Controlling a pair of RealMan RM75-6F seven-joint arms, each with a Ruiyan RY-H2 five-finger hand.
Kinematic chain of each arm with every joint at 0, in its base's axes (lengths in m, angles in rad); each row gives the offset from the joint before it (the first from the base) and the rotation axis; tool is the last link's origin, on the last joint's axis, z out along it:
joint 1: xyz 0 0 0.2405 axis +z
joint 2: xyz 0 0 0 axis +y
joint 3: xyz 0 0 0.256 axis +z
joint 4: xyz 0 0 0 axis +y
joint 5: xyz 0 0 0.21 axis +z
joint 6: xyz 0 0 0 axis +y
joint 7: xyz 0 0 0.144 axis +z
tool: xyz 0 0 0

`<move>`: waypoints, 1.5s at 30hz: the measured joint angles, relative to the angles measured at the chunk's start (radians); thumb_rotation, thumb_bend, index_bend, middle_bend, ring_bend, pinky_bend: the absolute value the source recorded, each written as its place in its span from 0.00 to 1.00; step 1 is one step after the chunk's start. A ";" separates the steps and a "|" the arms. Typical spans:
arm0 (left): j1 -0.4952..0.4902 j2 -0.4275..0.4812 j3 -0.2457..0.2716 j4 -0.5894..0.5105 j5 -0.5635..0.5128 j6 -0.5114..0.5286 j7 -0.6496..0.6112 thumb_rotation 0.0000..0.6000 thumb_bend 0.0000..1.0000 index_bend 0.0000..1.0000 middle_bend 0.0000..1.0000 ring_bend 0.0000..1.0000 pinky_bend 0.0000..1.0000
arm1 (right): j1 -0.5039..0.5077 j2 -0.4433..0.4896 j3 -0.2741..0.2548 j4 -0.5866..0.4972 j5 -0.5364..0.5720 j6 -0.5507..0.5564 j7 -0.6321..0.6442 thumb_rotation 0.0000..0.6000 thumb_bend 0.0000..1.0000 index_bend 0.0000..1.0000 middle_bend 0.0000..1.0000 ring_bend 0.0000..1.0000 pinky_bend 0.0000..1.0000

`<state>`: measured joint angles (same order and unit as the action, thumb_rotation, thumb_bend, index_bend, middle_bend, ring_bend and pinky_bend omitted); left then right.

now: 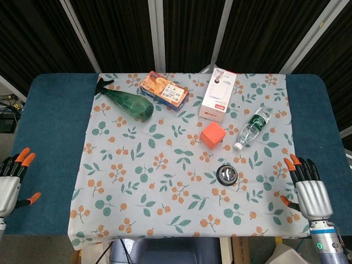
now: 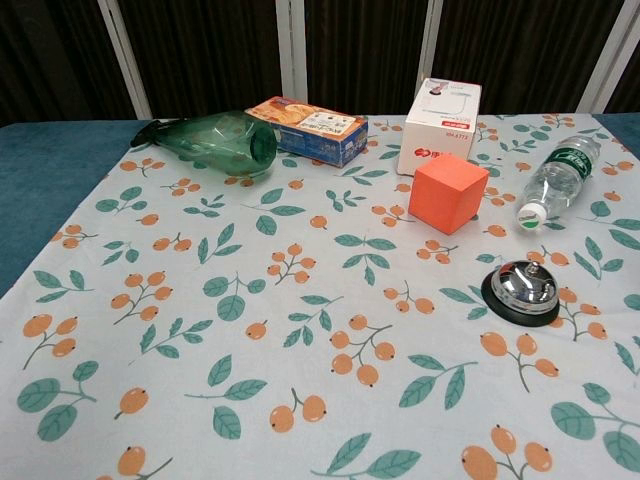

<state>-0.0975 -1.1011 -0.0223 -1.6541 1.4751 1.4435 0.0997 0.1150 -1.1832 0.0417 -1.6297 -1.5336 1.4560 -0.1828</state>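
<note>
My left hand point(image 1: 12, 179) hovers over the blue table at the near left edge, fingers apart and holding nothing. My right hand point(image 1: 308, 187) is at the near right corner of the patterned cloth point(image 1: 137, 181), fingers spread, also holding nothing. Neither hand shows in the chest view. Nearest the right hand sits a silver call bell point(image 1: 227, 175) point(image 2: 524, 291). Behind it lies an orange cube point(image 1: 213, 135) point(image 2: 448, 192). A clear water bottle point(image 1: 252, 127) point(image 2: 556, 182) lies on its side, cap toward me.
A green glass bottle point(image 1: 127, 102) point(image 2: 212, 141) lies on its side at the back left. Beside it lies a biscuit box point(image 1: 163, 91) point(image 2: 308, 130). A white carton point(image 1: 218, 93) point(image 2: 440, 125) stands at the back centre. Blue table point(image 1: 52, 126) flanks the cloth.
</note>
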 measured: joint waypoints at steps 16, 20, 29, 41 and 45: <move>0.002 -0.001 0.001 0.002 0.003 0.005 -0.002 1.00 0.01 0.00 0.00 0.00 0.00 | 0.000 0.001 -0.005 -0.003 0.001 -0.009 -0.007 1.00 0.18 0.00 0.00 0.00 0.00; 0.001 -0.001 0.001 0.005 0.001 0.000 -0.008 1.00 0.01 0.00 0.00 0.00 0.00 | 0.001 -0.001 -0.004 -0.005 0.005 -0.012 -0.016 1.00 0.18 0.00 0.00 0.00 0.00; 0.002 0.001 0.003 0.000 0.003 0.001 -0.004 1.00 0.01 0.00 0.00 0.00 0.00 | -0.003 0.004 -0.008 -0.010 0.002 -0.008 -0.011 1.00 0.18 0.00 0.00 0.00 0.00; 0.003 0.001 0.002 -0.005 0.009 0.009 0.002 1.00 0.01 0.00 0.00 0.00 0.00 | 0.025 -0.027 -0.017 -0.023 -0.016 -0.060 -0.018 1.00 0.20 0.00 0.00 0.00 0.00; 0.005 -0.002 0.002 -0.004 0.011 0.012 0.006 1.00 0.01 0.00 0.00 0.00 0.00 | 0.055 -0.062 -0.006 -0.026 0.001 -0.106 -0.046 1.00 0.49 0.00 0.00 0.00 0.00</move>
<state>-0.0929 -1.1035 -0.0203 -1.6577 1.4859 1.4555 0.1057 0.1700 -1.2455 0.0361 -1.6562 -1.5327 1.3500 -0.2283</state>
